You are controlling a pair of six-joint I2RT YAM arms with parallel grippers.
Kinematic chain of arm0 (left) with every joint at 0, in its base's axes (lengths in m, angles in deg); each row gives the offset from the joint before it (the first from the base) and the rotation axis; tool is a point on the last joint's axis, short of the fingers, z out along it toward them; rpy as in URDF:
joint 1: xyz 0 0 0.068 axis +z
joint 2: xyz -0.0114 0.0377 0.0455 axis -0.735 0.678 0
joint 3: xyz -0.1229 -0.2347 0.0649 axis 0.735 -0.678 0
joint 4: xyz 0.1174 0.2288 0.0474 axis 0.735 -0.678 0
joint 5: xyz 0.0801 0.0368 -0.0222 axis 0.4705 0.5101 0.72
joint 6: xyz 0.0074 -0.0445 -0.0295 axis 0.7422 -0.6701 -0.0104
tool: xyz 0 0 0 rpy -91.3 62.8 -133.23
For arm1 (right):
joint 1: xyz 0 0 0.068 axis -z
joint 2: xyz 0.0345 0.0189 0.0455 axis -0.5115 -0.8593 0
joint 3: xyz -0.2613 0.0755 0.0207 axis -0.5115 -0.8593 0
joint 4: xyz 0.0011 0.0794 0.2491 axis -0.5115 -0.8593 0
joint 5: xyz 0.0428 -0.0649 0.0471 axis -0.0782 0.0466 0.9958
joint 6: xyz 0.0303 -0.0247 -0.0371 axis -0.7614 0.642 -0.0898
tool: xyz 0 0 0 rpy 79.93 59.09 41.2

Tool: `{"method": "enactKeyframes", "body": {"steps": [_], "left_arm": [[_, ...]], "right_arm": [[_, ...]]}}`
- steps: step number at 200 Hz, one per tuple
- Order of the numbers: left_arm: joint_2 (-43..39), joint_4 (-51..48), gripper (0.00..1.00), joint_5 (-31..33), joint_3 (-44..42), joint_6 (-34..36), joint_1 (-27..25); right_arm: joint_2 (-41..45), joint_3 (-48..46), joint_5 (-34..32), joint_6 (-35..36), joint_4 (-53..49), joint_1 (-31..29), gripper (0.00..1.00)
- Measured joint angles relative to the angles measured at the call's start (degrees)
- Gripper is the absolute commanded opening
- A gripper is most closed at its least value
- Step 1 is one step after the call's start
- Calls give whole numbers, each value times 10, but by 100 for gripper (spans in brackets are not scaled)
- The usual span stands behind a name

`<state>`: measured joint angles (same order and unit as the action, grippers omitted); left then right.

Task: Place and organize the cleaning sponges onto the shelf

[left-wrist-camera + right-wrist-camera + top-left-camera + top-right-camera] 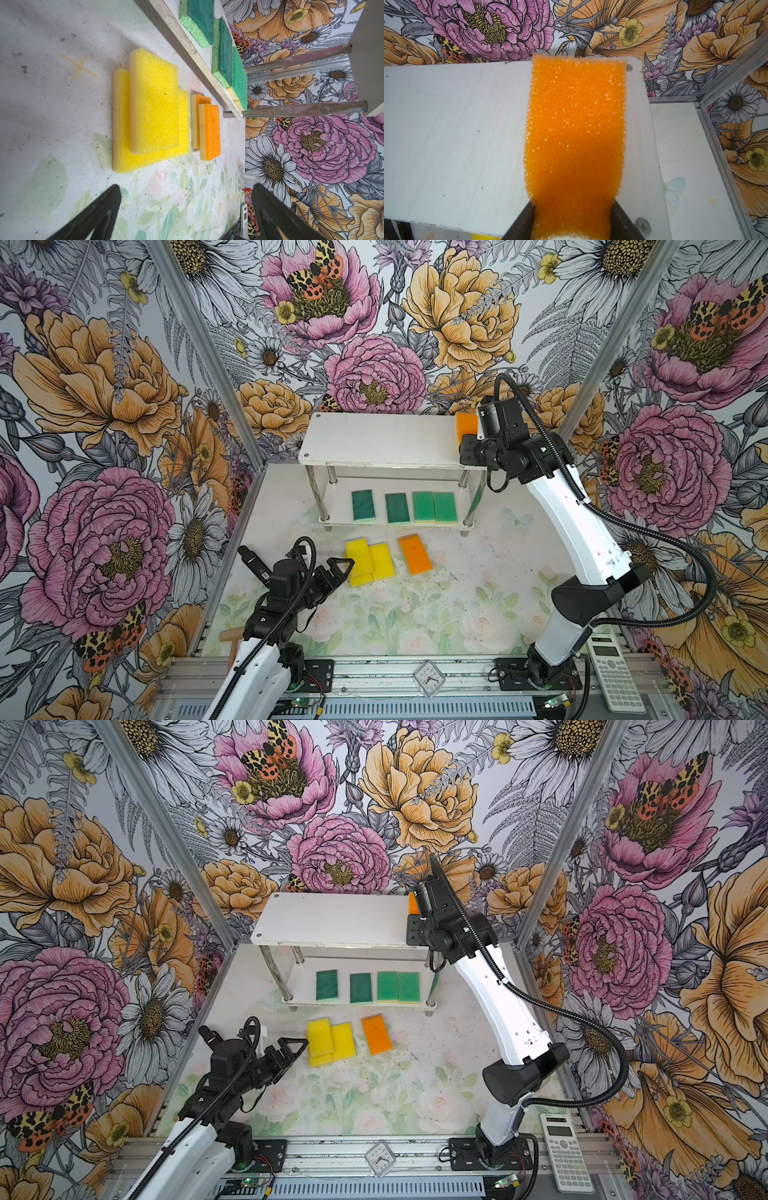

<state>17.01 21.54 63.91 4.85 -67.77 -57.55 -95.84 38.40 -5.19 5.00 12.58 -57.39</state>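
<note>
The shelf point(374, 439) point(332, 919) stands at the back, with several green sponges point(397, 508) point(223, 52) in a row on its lower board. My right gripper point(572, 204) is opening to let go of an orange sponge point(575, 128) point(466, 425) just over the right end of the top board point(456, 135). On the table in front lie yellow sponges point(370, 562) point(153, 104), partly stacked, and beside them orange sponges point(414, 553) point(212, 131), one overlapping another. My left gripper point(343, 566) point(187, 187) is open and empty, just left of the yellow ones.
A calculator point(615, 672) lies at the front right and a small clock point(429, 676) sits on the front rail. The flowered walls close in on three sides. Chrome legs point(301, 109) hold the shelf boards apart.
</note>
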Motion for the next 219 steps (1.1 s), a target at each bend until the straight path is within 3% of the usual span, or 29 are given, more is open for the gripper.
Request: {"method": "enactKeyframes", "body": {"steps": [219], "left_arm": [[0, 0, 99, -2, -3, 0, 0]], "right_arm": [[-14, 0, 7, -10, 0, 1, 65]]}}
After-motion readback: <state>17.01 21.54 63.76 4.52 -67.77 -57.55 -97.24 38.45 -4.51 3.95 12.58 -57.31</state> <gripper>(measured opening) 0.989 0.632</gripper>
